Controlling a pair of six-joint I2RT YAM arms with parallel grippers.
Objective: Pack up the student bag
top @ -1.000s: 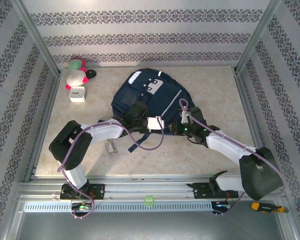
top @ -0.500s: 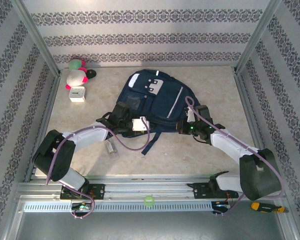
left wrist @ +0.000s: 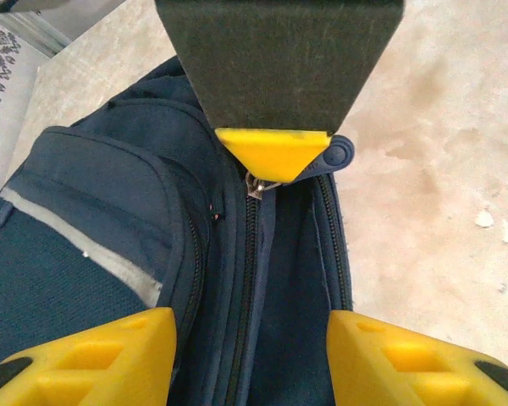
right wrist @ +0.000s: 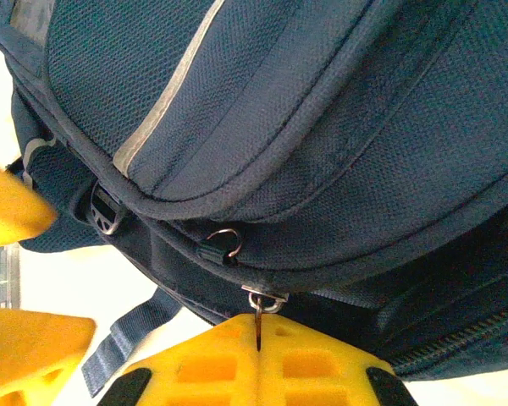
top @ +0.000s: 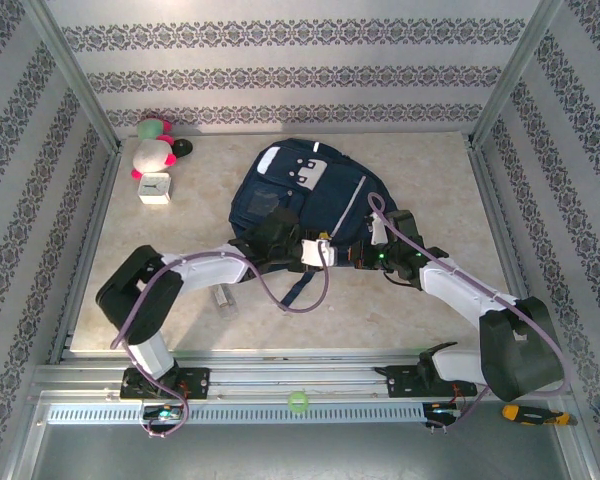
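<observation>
Right gripper (right wrist: 258, 340) pinches zipper pull (right wrist: 265, 303) at student bag (right wrist: 322, 127) edge.

No readable text; the white clock (top: 154, 187) seems too small.

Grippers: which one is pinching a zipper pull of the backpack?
The right gripper, shut on the metal zipper pull; the left gripper stands open.
</observation>
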